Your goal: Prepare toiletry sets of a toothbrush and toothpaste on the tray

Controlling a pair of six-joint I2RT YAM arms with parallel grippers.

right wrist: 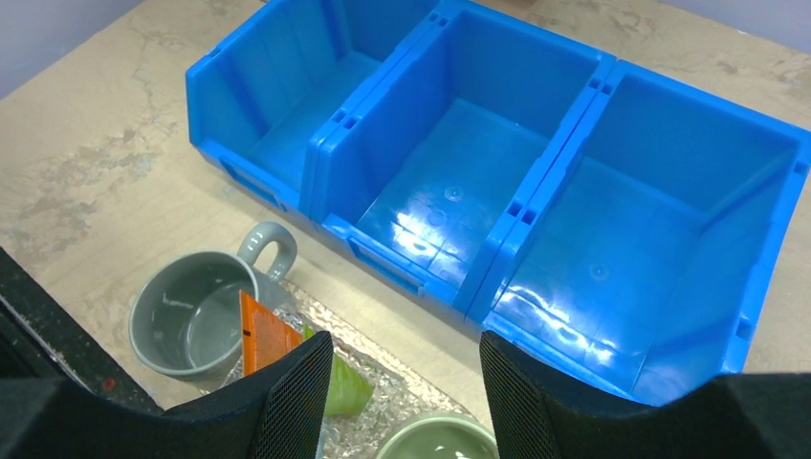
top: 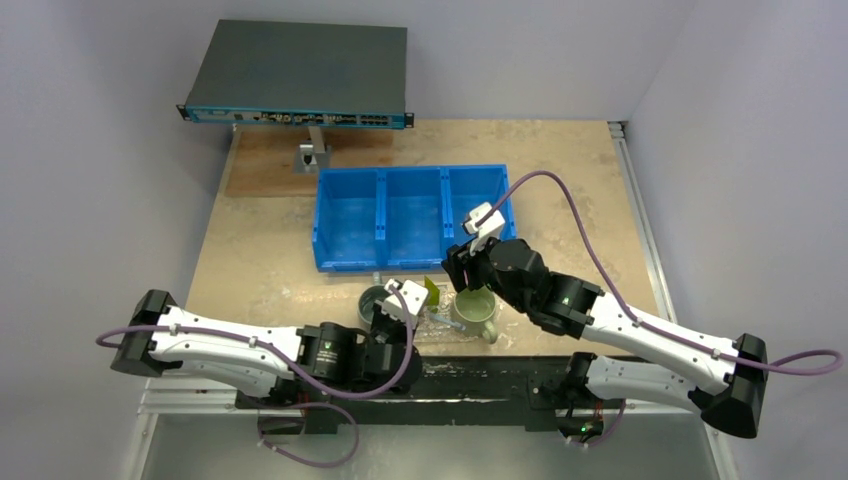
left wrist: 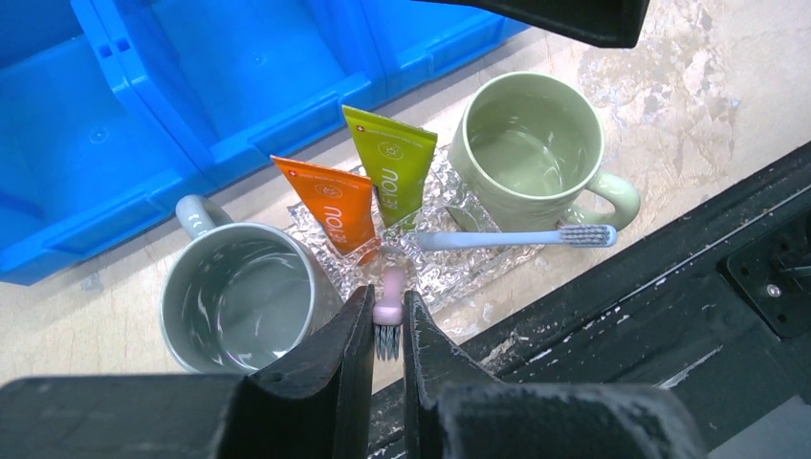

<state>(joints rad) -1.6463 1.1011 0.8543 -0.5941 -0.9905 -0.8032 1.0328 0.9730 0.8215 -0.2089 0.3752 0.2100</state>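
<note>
The clear pebbled tray [left wrist: 449,273] lies between two mugs. On it an orange tube [left wrist: 330,203] and a green tube [left wrist: 394,167] stand side by side, caps down. A pale toothbrush [left wrist: 497,238] lies across the tray, its bristles past the right end. My left gripper [left wrist: 387,304] is shut on the head of a pink toothbrush [left wrist: 390,285], whose handle points down at the tray near the tube caps. My right gripper [right wrist: 405,359] hangs open and empty above the tray's far edge [right wrist: 383,402], by the green mug.
A grey mug [left wrist: 239,301] stands at the tray's left end and a pale-green mug [left wrist: 531,143] at its right. The blue three-compartment bin [top: 410,215] sits just behind them. A network switch [top: 300,75] is at the back. A black rail [left wrist: 650,287] runs along the near edge.
</note>
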